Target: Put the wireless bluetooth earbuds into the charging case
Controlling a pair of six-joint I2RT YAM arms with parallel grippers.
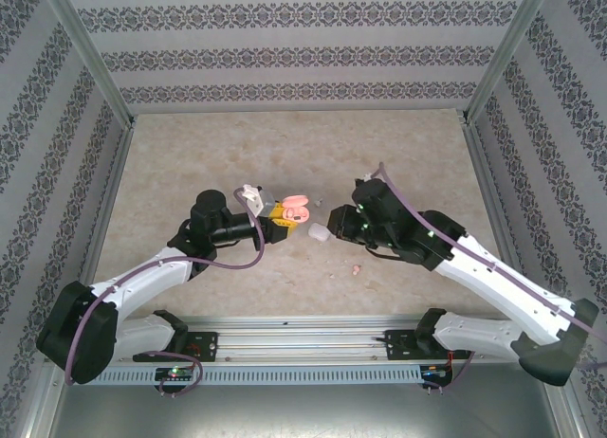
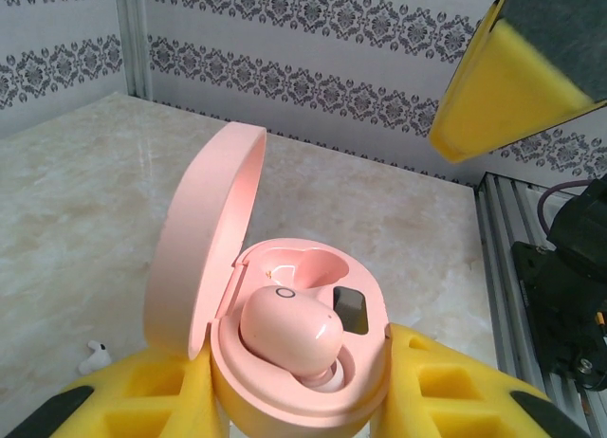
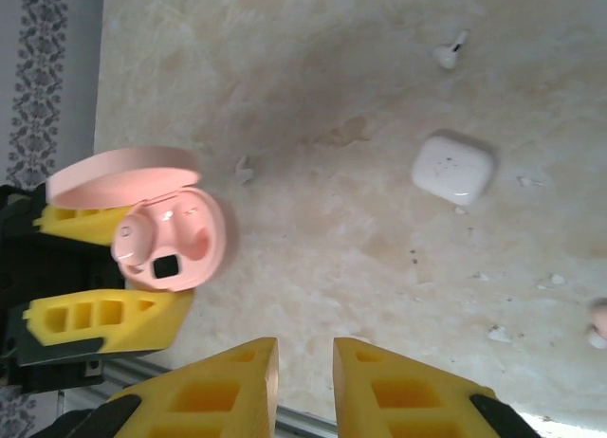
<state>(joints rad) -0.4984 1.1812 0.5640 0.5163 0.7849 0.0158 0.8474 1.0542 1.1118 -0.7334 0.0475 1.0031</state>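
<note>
My left gripper (image 2: 313, 405) is shut on the open pink charging case (image 2: 372, 367), its yellow fingers (image 2: 446, 381) pressed against both sides. The lid (image 2: 204, 248) stands up on the left. One pink earbud (image 2: 285, 329) lies in the near well; the far well (image 2: 318, 265) is bare. From above, the case (image 1: 296, 209) sits at the table's middle, held by the left gripper (image 1: 283, 220). My right gripper (image 3: 303, 362) hovers just right of it with a narrow gap and nothing between its jaws. A second pink earbud (image 1: 356, 266) lies on the table; it sits at the frame's right edge (image 3: 597, 317) in the right wrist view.
A shut white case (image 3: 453, 168) rests on the marble just right of the pink one (image 3: 171, 244). White earbuds lie loose on the table, one beyond the white case (image 3: 450, 51) and one near the pink lid (image 3: 245, 170). Patterned walls enclose three sides.
</note>
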